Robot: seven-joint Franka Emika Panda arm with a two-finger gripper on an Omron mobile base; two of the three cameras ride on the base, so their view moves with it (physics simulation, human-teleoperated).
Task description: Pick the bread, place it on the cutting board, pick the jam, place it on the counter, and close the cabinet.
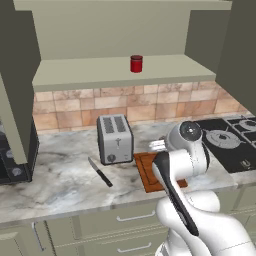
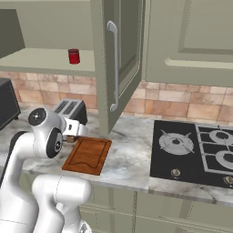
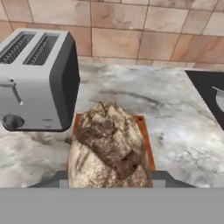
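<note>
Bread (image 3: 110,148) in hand (image 3: 109,177), above cutting board (image 3: 146,140)

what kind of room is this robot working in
A home kitchen, by the look of it: a silver toaster stands on a marbled counter, a black gas stovetop is set into it, and an olive-green wall cabinet hangs open above.
</note>
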